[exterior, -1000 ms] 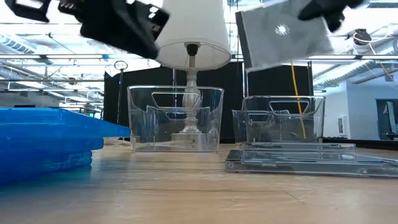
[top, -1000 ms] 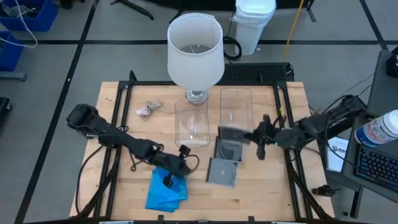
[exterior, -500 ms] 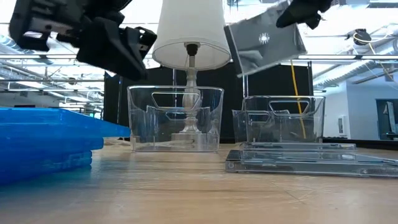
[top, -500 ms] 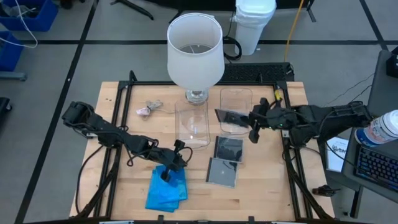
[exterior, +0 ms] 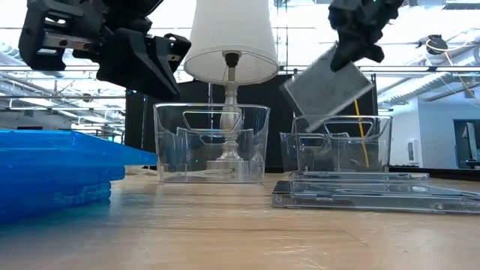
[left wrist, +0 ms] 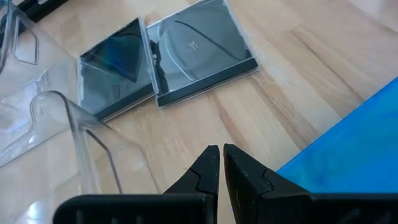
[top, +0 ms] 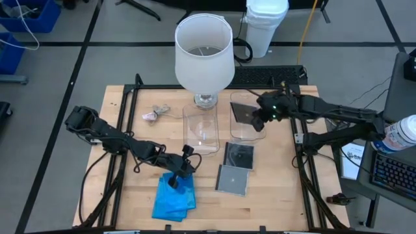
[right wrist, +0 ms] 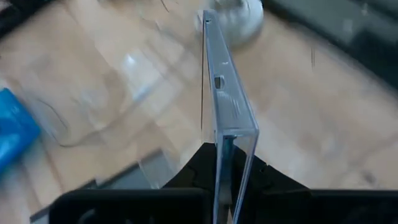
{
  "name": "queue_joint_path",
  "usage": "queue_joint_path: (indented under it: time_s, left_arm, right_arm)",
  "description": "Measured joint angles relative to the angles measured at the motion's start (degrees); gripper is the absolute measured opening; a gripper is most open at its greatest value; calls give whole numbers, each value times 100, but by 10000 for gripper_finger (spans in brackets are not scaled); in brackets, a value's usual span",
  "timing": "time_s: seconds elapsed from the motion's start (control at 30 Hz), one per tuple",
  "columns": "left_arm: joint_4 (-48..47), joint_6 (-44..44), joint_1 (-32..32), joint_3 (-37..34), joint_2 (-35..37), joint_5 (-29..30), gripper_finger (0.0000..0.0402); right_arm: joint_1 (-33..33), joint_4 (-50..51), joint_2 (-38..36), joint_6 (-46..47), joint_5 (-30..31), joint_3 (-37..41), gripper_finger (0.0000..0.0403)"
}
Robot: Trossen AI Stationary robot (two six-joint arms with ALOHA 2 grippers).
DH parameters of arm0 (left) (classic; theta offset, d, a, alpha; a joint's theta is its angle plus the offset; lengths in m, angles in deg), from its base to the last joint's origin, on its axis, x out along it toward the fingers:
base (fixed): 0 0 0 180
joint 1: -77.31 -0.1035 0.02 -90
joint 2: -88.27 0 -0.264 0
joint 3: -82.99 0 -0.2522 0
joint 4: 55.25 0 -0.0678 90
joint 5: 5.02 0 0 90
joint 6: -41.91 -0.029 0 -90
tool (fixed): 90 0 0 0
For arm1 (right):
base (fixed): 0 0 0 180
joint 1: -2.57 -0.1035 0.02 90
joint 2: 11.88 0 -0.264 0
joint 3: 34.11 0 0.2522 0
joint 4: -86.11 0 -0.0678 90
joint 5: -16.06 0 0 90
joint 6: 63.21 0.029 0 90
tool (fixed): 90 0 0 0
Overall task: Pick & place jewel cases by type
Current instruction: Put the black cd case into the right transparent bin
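The smoky grey, thin square plastic jewel case [exterior: 328,88] hangs in the air, tilted corner-down, directly above the right-hand clear rectangular plastic tub [top: 247,116]. The right gripper [top: 261,115] pinches it by one edge, the fingers pressed onto both faces; in the right wrist view the case [right wrist: 225,106] stands edge-on between them.

Two more smoky grey jewel cases [top: 234,168] lie flat on the wooden table [top: 286,195], just in front of that tub, touching or nearly touching each other. The bright blue jewel cases [top: 174,198] lie in a stack near the table's front edge, left of the grey pair. The left gripper [top: 177,174] hovers over the far end of the blue stack, fingers pressed together with nothing between them.

A second clear tub [top: 200,129] stands just left of the first, at the foot of a white-shaded table lamp [top: 204,53].

Procedure for the step in hand, as judged from this position:
1. Centre the lowest corner of the case between the tub walls before descending; the tub opening appears narrow against the case.
2. Lower until the corner is below the rim.
3. Release only then, so the case slides in rather than tipping over the wall.
4. Keep clear of the lamp shade on withdrawal.
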Motion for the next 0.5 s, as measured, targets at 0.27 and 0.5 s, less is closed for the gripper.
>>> queue_joint_path:
  time_s: [0.27, 0.5]
  left_arm:
    - [0, -77, -5, 0, 0, 7, 33]
    - [0, -73, -5, 0, 0, 8, 33]
  right_arm:
    - [728, 302, 589, 873, -923, -46, 15]
    - [1197, 271, 1079, 1670, -1805, -48, 17]
